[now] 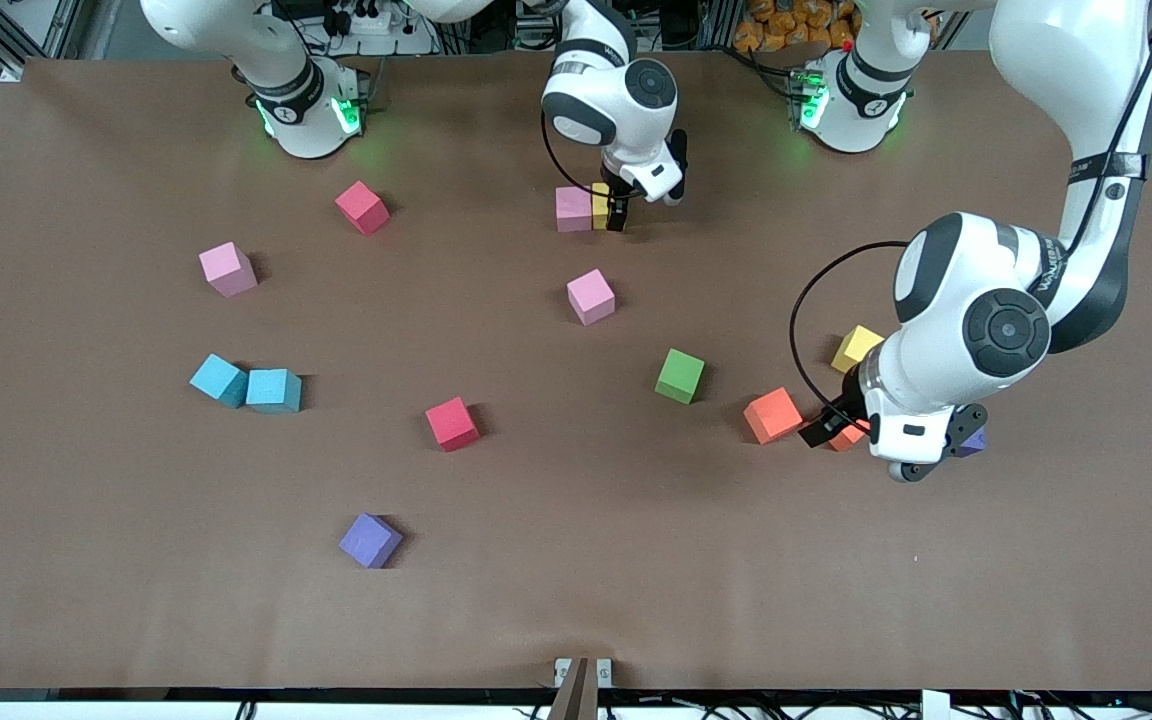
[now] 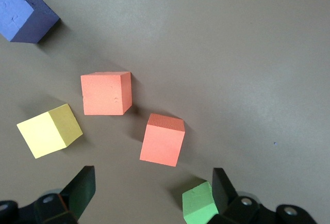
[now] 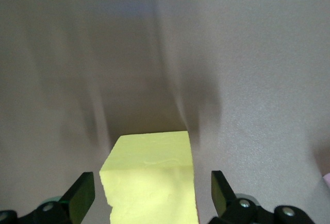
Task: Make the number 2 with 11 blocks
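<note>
The number 2 shows only as a pink block (image 1: pixel 573 209) and a yellow block (image 1: pixel 599 204) touching side by side, near the robots' bases at mid table. My right gripper (image 1: pixel 619 213) is open around that yellow block (image 3: pixel 149 180), with a gap at each finger. My left gripper (image 1: pixel 826 432) hangs open and holds nothing, over an orange block (image 1: pixel 848 437) toward the left arm's end. Its wrist view shows the open left gripper (image 2: pixel 152 193), two orange blocks (image 2: pixel 162 140) (image 2: pixel 105 94), a yellow block (image 2: pixel 49 130), a purple block (image 2: pixel 20 10) and a green block (image 2: pixel 198 208).
Loose blocks lie scattered: red (image 1: pixel 362 207) (image 1: pixel 452 423), pink (image 1: pixel 228 269) (image 1: pixel 591 296), two teal ones touching (image 1: pixel 218 380) (image 1: pixel 273 390), green (image 1: pixel 680 376), orange (image 1: pixel 772 414), yellow (image 1: pixel 856 348), purple (image 1: pixel 370 540) (image 1: pixel 973 441). The left arm's elbow looms over its end of the table.
</note>
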